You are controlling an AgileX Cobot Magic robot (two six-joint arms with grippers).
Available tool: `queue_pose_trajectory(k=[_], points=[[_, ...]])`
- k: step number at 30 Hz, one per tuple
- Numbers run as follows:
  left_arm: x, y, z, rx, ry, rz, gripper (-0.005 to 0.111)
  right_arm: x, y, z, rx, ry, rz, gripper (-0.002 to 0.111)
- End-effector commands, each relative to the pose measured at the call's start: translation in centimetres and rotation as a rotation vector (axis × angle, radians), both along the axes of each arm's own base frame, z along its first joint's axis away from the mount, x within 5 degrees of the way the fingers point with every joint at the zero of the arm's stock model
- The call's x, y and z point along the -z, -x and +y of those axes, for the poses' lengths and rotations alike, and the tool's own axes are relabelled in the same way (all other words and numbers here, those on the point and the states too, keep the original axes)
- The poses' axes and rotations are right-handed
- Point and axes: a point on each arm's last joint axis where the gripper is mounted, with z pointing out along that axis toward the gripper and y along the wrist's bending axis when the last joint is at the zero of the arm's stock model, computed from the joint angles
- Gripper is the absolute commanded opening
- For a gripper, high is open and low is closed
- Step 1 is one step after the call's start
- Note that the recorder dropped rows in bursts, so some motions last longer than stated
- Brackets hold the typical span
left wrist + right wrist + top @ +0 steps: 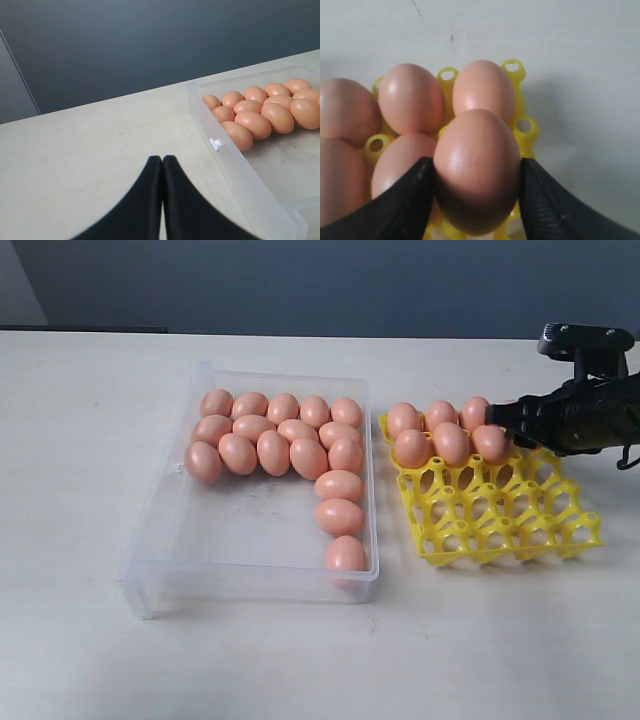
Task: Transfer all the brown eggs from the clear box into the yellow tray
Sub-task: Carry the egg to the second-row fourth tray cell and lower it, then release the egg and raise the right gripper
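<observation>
Several brown eggs (pixel 275 445) lie in the clear box (pixel 160 550), in rows along its far side and in a line down its right wall. The yellow tray (pixel 510 520) to its right has eggs in its far cups. My right gripper (pixel 497 425) reaches in from the right and is shut on a brown egg (pixel 477 170), its fingers (pixel 410 195) pressed to both sides, at the right end of the tray's second row. My left gripper (pixel 162 159) is shut and empty over bare table beside the clear box (pixel 235 170). It does not show in the exterior view.
The near cups of the yellow tray (pixel 480 535) are unfilled. The box floor nearest the front left holds no eggs. A dark wall runs behind the pale table (pixel 90 440).
</observation>
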Motion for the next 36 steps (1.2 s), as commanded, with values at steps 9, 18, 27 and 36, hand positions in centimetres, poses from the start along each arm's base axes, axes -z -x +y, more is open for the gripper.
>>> queue_pose_trajectory(k=[9, 18, 27, 36], points=[[-0.2, 0.0, 0.0, 0.001, 0.004, -0.016, 0.0, 0.5, 0.2, 0.0, -0.018, -0.008, 0.033, 0.041], [-0.2, 0.0, 0.0, 0.001, 0.004, -0.016, 0.0, 0.4, 0.5, 0.3, -0.054, -0.027, 0.059, 0.064], [-0.2, 0.0, 0.0, 0.001, 0.004, -0.016, 0.0, -8.1, 3.2, 3.5, -0.243, -0.208, -0.045, 0.063], [-0.2, 0.0, 0.0, 0.001, 0.004, -0.016, 0.0, -10.7, 0.0, 16.1, -0.754, -0.159, 0.081, 0.063]])
